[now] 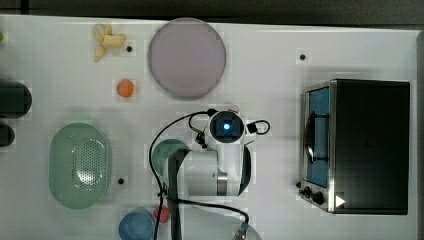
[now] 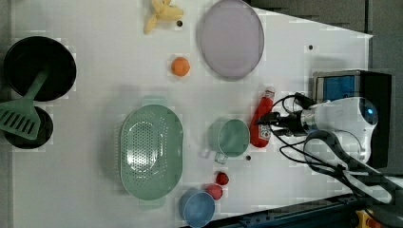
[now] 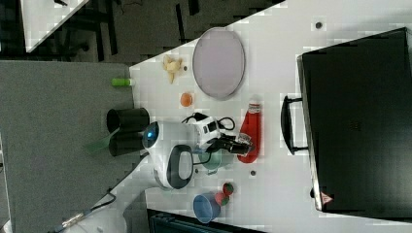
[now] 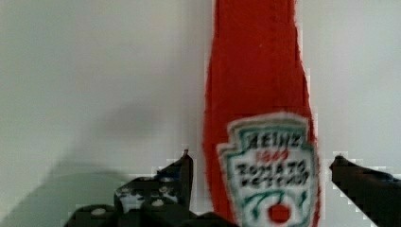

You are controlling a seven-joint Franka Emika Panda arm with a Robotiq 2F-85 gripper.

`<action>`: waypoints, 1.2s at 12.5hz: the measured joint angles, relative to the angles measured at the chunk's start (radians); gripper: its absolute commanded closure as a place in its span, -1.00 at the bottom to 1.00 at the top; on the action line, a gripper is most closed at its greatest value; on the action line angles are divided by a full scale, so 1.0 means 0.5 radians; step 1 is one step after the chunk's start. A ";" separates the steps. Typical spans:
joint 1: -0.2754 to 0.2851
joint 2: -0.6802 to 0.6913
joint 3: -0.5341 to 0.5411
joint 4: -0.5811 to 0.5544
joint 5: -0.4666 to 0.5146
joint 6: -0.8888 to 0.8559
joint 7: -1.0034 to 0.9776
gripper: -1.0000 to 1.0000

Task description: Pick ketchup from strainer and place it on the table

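Wrist view, item 1: ketchup, red squeeze bottle, lying flat on the white surface, label facing up. The hand has its two dark fingers spread, one on each side of the labelled body, with a sliver of white surface visible between each finger and the bottle; nothing is pinched.

Item 2: strainer, pale green, left of centre in the left view, holding nothing. Bottle lies well apart from it, in the right half of the left view.

Item 3: ketchup in the left view, lying between the green cup and the toaster oven, cap toward the grey-lilac plate. The hand reaches it from the frame's right, at the lower, labelled end. Same arrangement in the right view: bottle at centre, hand at its lower half.

Step in hand, judged: release and withdrawal, the bottle apparently already set down. Advice: keep the fingers spread, lift straight up from the surface without sideways drift, so neither finger drags the round body into a roll toward the cup. Confirm the bottle rests still before the arm travels.
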 measured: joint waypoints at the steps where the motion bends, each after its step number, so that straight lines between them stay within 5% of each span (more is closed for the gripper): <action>1: 0.001 -0.078 0.003 0.016 0.001 -0.055 0.002 -1.00; 4: -0.005 -0.359 0.006 0.293 0.007 -0.453 0.101 -1.00; 11: 0.002 -0.623 0.078 1.447 0.040 -1.634 0.647 -1.00; 15: 0.014 -0.626 0.097 1.537 0.024 -1.750 0.723 -1.00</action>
